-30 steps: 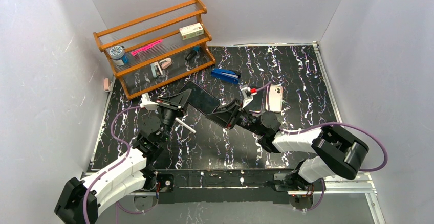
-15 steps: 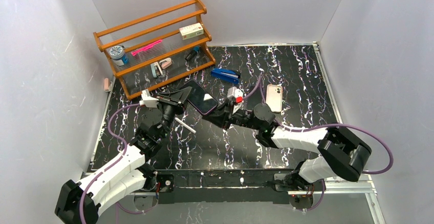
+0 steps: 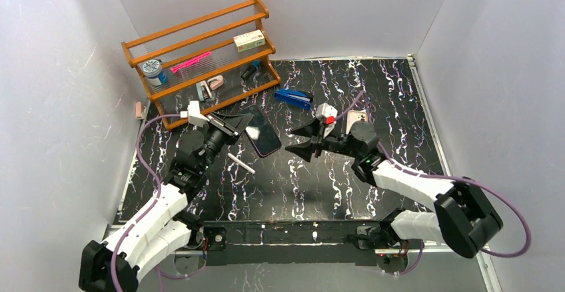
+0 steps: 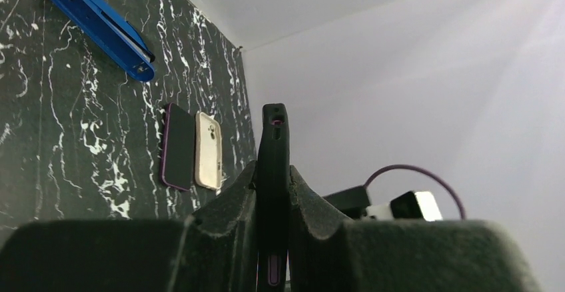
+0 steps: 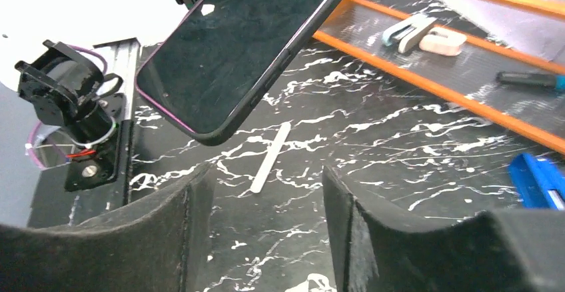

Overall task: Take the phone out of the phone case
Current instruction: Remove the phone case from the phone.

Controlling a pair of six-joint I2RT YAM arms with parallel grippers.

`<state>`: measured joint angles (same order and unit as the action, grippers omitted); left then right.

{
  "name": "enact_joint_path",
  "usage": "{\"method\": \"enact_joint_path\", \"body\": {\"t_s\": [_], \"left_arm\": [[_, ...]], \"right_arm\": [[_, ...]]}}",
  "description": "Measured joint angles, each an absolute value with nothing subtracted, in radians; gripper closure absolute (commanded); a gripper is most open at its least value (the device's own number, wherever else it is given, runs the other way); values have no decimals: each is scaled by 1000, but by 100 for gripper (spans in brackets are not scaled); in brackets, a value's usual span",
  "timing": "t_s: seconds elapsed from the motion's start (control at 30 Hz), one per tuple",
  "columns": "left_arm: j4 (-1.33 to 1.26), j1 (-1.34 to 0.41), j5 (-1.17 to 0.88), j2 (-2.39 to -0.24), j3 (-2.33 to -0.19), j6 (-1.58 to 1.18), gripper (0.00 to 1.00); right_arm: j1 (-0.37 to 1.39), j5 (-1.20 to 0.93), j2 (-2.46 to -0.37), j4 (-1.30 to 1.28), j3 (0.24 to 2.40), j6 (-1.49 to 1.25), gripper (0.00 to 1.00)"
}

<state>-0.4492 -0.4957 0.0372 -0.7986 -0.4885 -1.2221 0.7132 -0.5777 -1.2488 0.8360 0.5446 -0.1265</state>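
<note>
The phone in its black case with a purple rim (image 3: 262, 131) is held in the air above the table's left middle. My left gripper (image 3: 230, 127) is shut on its far-left end. In the left wrist view the phone (image 4: 274, 145) stands edge-on, pinched between my fingers (image 4: 220, 219). My right gripper (image 3: 301, 139) is open and empty, a short way right of the phone and apart from it. In the right wrist view the phone (image 5: 240, 52) hangs above and ahead of my open right gripper (image 5: 266, 199).
A white stick (image 3: 240, 163) lies on the table under the phone. A blue stapler (image 3: 293, 97) lies behind. A wooden rack (image 3: 200, 59) with small items stands at the back left. A dark purple-rimmed slab (image 4: 177, 147) and a beige phone (image 4: 208, 151) lie side by side.
My right gripper has drawn away to the right from the phone's end and now stands open. My left gripper has held the phone almost in place.
</note>
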Motion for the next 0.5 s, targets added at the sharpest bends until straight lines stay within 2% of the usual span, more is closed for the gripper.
{"method": "enact_joint_path", "body": {"t_s": [0.1,0.2,0.5], "left_arm": [[-466,-433,-94,-834,-506,-1147,100],[-485,-408,-204,-879,-522,-1085,100],[-543,-408,-460,-915,-595,-945,100]], "right_arm": [[662,-631,-1158,749,538,-96,17],[662,-669,-1139,686,550,-72,16],[665,-851,-1211,531,659,-49,29]]}}
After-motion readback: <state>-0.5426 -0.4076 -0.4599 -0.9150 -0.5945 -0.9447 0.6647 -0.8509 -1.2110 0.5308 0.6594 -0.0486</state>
